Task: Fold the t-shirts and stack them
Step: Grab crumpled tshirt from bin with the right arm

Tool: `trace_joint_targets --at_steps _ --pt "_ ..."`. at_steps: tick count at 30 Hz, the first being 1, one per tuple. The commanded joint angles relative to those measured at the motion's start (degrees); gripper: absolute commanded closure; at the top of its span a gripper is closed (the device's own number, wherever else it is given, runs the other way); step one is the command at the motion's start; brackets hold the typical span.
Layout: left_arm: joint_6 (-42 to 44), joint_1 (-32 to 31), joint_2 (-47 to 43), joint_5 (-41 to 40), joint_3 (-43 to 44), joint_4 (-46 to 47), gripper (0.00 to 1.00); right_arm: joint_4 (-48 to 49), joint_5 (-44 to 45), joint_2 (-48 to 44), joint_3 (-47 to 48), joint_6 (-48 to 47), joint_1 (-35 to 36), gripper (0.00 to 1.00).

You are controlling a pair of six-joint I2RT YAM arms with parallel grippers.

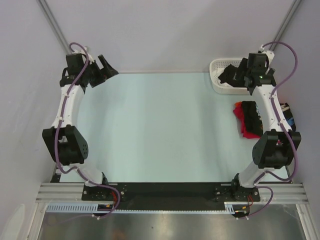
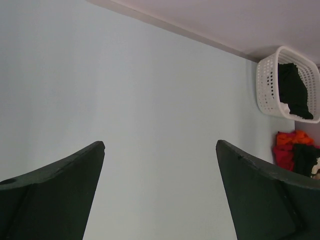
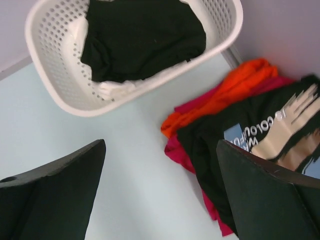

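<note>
**Location.** The t-shirts lie in two lots at the upper right of the top view. A black t-shirt [image 3: 145, 35] sits crumpled in the basket [image 3: 55, 75], with white cloth [image 3: 112, 89] showing beneath it. Just beside the basket, a folded pile rests on the bench [image 1: 160, 125]. In it a red-orange t-shirt [image 3: 235, 82] is partly covered by a printed black t-shirt [image 3: 240, 135]. Only the basket lot appears bunched; the pile is folded and laid flat.

**Handling.** The cloth is judged light, limp and not fragile. It will sag and drag when lifted, and neighbouring layers may come up together. The best hold is a raised ridge, such as the crest of the black t-shirt near the basket's middle. Collars and hems cannot be made out.

**Hands.** The right hand [image 3: 160, 145] hangs above the basket, jaws spread wide, holding nothing. The left hand [image 2: 160, 145], at the upper left of the top view, is likewise wide open and empty, well apart from all cloth.

**Obstructions.** The basket wall limits any low approach. The pile lies close against the right arm.
</note>
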Motion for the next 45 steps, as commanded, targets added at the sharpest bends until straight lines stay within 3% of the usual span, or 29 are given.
trace_joint_targets --at_steps 1,2,3,5,6,8,9,11,15,20,26,31,36,41,45 --pt "6.47 -2.95 2.02 8.41 3.98 -0.14 0.00 -1.87 0.49 4.14 9.28 -6.15 1.51 0.00" --pt "9.11 -5.57 1.66 10.77 3.72 -0.67 0.00 -2.14 -0.66 4.85 10.09 -5.97 2.21 0.00" --pt "13.22 -6.21 1.57 8.53 3.80 -2.59 0.00 -1.97 -1.54 5.81 10.53 -5.80 4.56 0.00" --pt "16.32 -13.21 2.27 2.64 6.08 -9.42 0.00 -0.04 -3.47 6.35 10.54 -5.88 7.82 0.00" --pt "20.17 -15.68 2.89 -7.48 7.31 -12.07 0.00 0.66 -3.39 6.78 10.71 -7.01 9.58 0.00" --pt "26.32 -23.65 3.50 -16.67 7.85 -16.21 0.00 1.11 -0.67 9.06 12.28 -8.33 15.38 0.00" --pt "27.49 -26.14 3.59 -28.46 7.06 -16.84 0.00 0.59 0.38 10.12 13.34 -8.95 17.31 0.00" --pt "28.56 -30.19 4.38 -33.83 3.73 -17.80 0.01 -1.78 2.76 13.63 15.62 -9.39 20.40 0.00" --pt "22.25 -29.16 4.31 -38.60 0.38 -18.52 0.00 -3.11 6.10 15.84 16.52 -10.36 21.99 0.00" --pt "16.53 -21.00 0.44 -20.70 -4.18 -14.14 0.00 -2.67 7.33 14.88 15.37 -11.07 16.65 0.00" --pt "17.83 -18.70 0.87 -16.98 -4.46 -14.28 0.01 -1.26 2.69 16.45 17.82 -9.40 4.96 0.01" --pt "18.89 -18.52 2.01 -15.49 -3.23 -16.40 0.00 -0.38 -5.47 26.35 26.69 -8.43 -4.27 0.06" --pt "20.65 -18.52 2.36 -15.40 -4.10 -18.42 0.00 -1.44 -10.59 36.83 39.96 -7.73 -4.55 0.08" --pt "20.91 -18.52 2.36 -13.04 -6.21 -18.51 0.01 1.11 -16.83 43.51 43.31 -7.11 -3.32 0.07" --pt "20.56 -18.52 3.42 -9.08 -6.57 -18.51 0.00 2.07 -16.05 47.65 44.72 -7.81 -2.00 0.07"
